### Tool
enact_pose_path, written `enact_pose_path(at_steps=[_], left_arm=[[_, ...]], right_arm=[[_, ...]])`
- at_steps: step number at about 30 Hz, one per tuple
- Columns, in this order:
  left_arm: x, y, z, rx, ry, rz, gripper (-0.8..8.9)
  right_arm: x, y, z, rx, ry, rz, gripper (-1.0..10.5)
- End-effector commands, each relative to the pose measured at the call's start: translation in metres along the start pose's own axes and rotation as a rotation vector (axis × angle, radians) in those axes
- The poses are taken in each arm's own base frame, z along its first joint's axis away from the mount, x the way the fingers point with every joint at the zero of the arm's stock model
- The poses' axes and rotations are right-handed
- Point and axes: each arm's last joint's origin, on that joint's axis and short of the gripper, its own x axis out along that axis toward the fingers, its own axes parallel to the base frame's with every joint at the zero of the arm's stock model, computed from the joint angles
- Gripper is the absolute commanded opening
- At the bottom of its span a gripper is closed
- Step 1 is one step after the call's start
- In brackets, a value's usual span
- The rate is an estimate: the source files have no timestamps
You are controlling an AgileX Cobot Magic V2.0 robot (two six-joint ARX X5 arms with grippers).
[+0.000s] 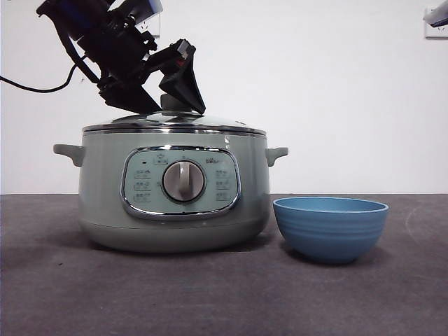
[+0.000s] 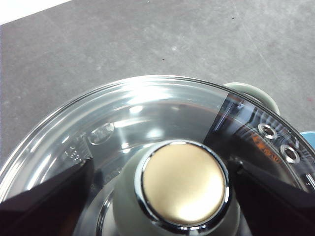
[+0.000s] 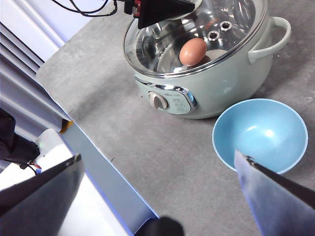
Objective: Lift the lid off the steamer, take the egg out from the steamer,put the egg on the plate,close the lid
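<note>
The shallow domed clear-glass lid [image 1: 175,120] with its chrome rim sits closed on the large round pale sage-green steamer [image 1: 105,182], which stands on the dark grey bench [image 1: 224,294] with its chrome-framed control panel and silver dial facing the front edge. Just beside the steamer, apart from it, stands the small round blue plate [image 1: 330,227], a ridged bowl, empty inside. Through the glass, a brown egg [image 3: 193,51] shows inside the steamer.

The left gripper [image 2: 184,184] is down over the lid, its two black jaws spread wide on either side of the round pale green knob [image 2: 183,183]; neither jaw visibly presses the knob. The right gripper [image 3: 157,169] hangs high above the bench near the plate, jaws wide apart and holding nothing.
</note>
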Motion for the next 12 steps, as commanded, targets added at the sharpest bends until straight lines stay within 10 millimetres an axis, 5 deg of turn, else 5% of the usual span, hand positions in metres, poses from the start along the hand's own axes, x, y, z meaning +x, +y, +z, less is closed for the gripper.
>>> enact_pose_path(at_steps=[1, 5, 11, 12], left_arm=[[0.0023, -0.0008, -0.0023, 0.009, 0.011, -0.006, 3.28], [0.0023, -0.0008, -0.0023, 0.005, 0.012, -0.007, 1.51], [0.0022, -0.0010, -0.0040, 0.000, 0.029, -0.009, 0.99], [0.0022, -0.0010, -0.0041, 0.001, 0.030, -0.009, 0.19]], right_arm=[[-0.0005, 0.0007, 0.0014, -0.010, -0.007, 0.001, 5.4], [-0.0005, 0.0006, 0.0014, -0.010, -0.006, -0.001, 5.4], [-0.0005, 0.0006, 0.0014, -0.011, -0.006, -0.002, 5.4], [-0.0005, 0.0006, 0.0014, -0.011, -0.006, -0.002, 5.4]])
